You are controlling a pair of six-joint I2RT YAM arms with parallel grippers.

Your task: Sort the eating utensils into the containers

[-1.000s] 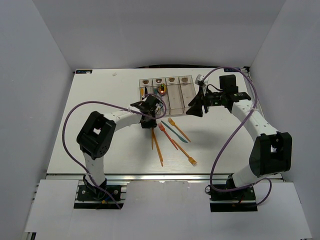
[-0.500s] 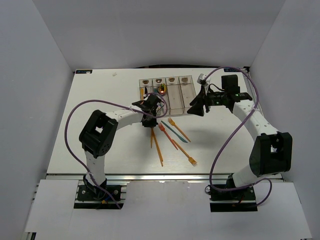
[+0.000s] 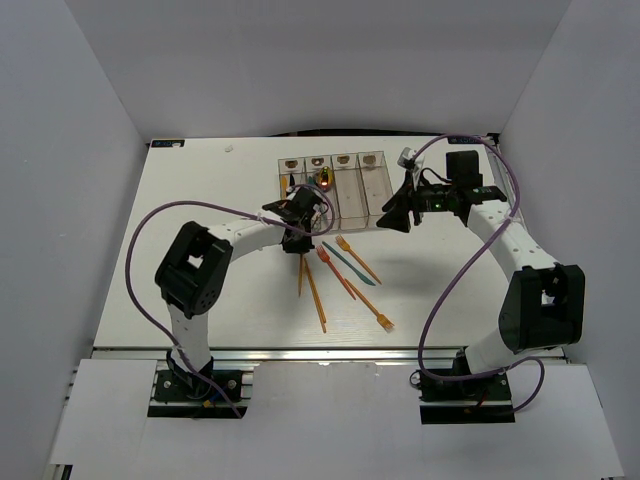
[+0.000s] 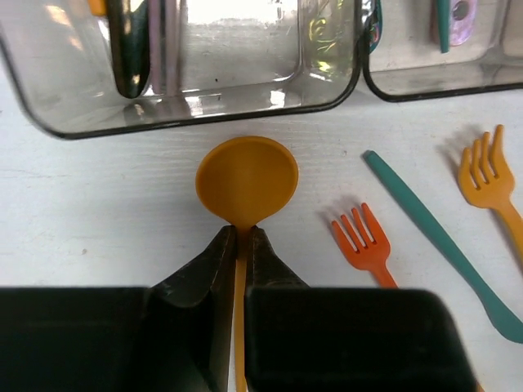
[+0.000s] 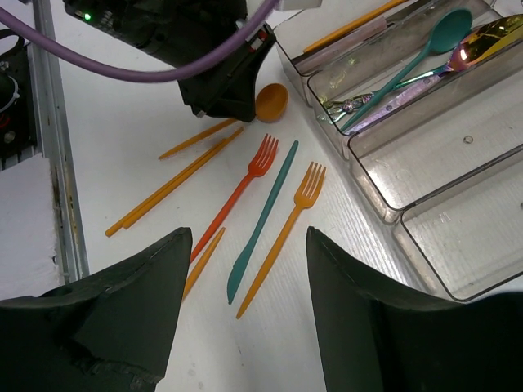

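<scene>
Closing over the last second, the left gripper [image 4: 241, 238] now pinches the neck of the orange spoon [image 4: 247, 178], whose handle has shifted slightly left on the table. The spoon's bowl sits just short of the near wall of the containers [image 4: 188, 114], 4 clear bins in a row, and is not inside any of them. To its right lie a red-orange fork [image 4: 364, 241], a teal knife [image 4: 433, 237] and an orange fork [image 4: 486, 175]. The right gripper [image 5: 249, 245] hangs above these with jaws wide apart, holding nothing.
</scene>
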